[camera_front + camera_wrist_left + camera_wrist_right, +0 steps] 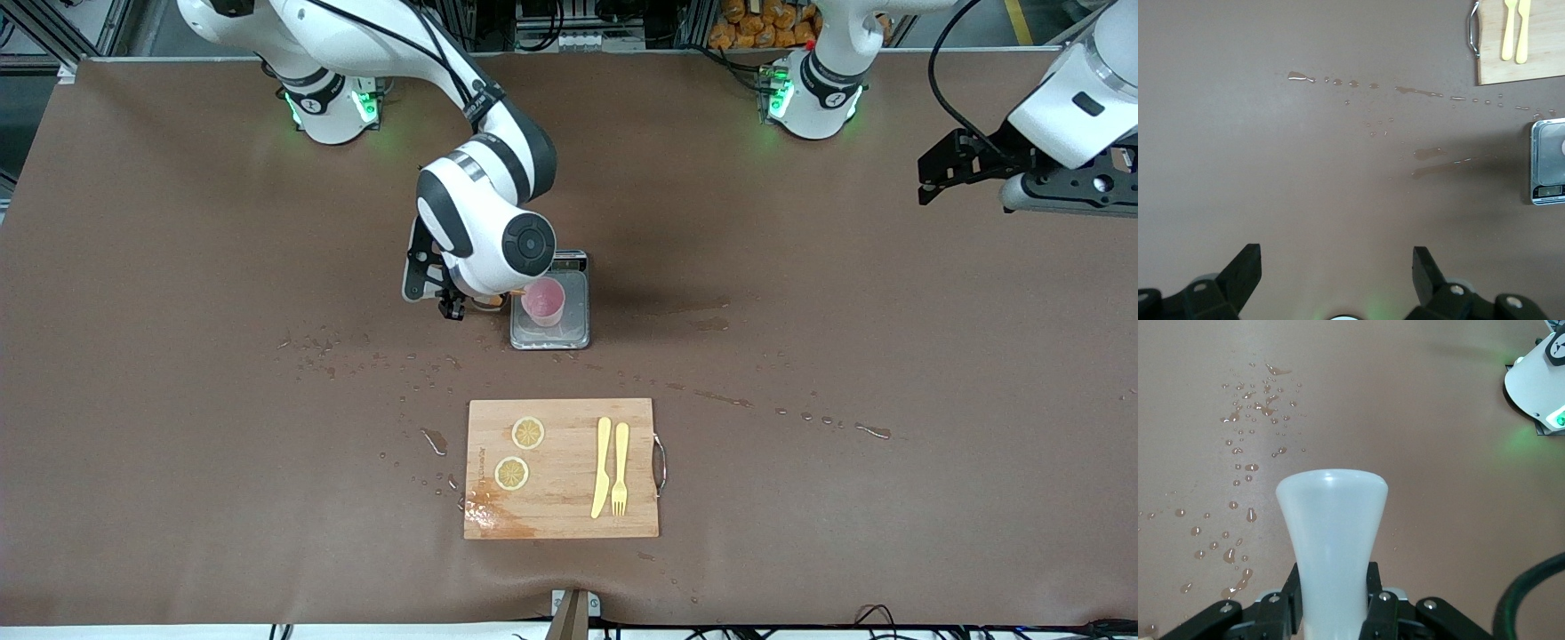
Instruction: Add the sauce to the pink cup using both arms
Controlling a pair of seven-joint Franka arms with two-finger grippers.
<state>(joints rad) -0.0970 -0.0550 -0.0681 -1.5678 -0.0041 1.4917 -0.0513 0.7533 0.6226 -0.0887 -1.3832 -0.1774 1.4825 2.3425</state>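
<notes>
Wet brown table (178, 373), cutting board (560, 516), aluminium framing (53, 27)

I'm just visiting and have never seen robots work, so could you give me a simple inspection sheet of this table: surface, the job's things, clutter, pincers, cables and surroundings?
Surface: brown table cover, with scattered liquid drops.
Job's things: small pale-pink plastic cup stands on flat silver scale; translucent whitish squeeze bottle is tipped toward the cup.
Clutter: wooden cutting board carrying two lemon slices, a yellow plastic knife and a yellow plastic fork.
Pincers: right pincer shut on the bottle beside the cup; left pincer open, waiting over bare table.
Cables: black cable on the left arm.
Surroundings: two arm bases with green lights.
</notes>
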